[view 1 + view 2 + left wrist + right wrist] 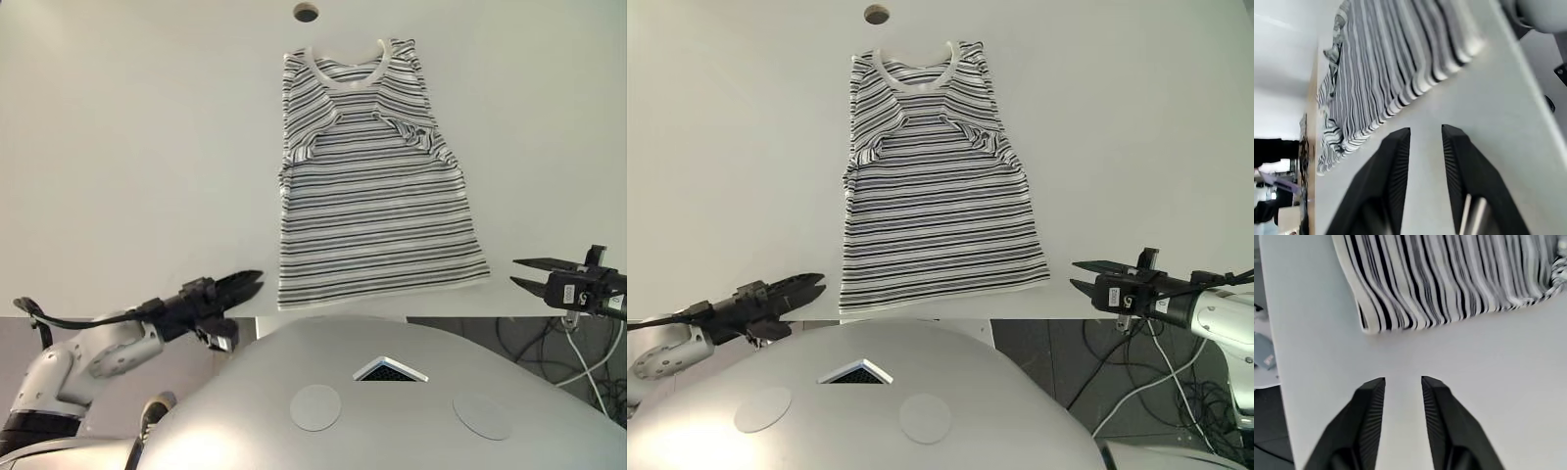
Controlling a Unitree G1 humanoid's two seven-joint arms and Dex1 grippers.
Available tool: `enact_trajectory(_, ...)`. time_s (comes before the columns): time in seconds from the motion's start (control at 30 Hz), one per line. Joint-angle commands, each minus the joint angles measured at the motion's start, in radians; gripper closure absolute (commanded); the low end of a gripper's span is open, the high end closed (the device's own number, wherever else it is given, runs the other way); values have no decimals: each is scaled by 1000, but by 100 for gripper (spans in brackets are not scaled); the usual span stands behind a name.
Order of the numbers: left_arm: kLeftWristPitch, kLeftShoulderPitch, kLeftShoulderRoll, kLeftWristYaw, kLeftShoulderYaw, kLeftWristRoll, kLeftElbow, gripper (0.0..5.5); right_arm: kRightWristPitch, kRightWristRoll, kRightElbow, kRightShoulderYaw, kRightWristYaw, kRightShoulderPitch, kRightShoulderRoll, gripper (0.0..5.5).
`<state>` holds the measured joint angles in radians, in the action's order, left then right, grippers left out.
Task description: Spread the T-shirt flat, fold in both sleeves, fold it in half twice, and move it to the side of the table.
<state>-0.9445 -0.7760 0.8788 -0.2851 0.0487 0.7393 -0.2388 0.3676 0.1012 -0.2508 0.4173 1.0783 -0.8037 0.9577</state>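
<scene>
While the black-and-white striped T-shirt [377, 186] lies flat on the white worktop [127, 147], collar by a dark round hole [306, 12], left gripper [257, 283] and right gripper [1076, 274] hang at its near edge, fingers apart on both.

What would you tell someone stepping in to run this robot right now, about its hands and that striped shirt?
Left gripper: open, empty, at the near edge of the white table, left of the hem.
Right gripper: open, empty, right of the hem.
Striped T-shirt lies flat, collar away, both sleeves apparently folded in.
To do: fold in half twice, move it aside.
</scene>
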Motion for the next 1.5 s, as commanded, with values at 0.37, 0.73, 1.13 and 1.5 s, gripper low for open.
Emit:
enact_trajectory(0.37,-63,92,77,-4,-159,227,55,368,-47,1,-2,-48,-1,74,35,385)
enact_trajectory(0.73,-40,248,72,-37,-292,212,46,368,-87,4,-24,-104,-19,122,29,385)
enact_trajectory(1.13,11,306,85,-54,-368,225,94,464,-86,2,-44,-112,-4,99,39,385)
enact_trajectory(1.5,32,290,107,-54,-374,214,80,544,42,243,44,-108,-137,127,85,385)
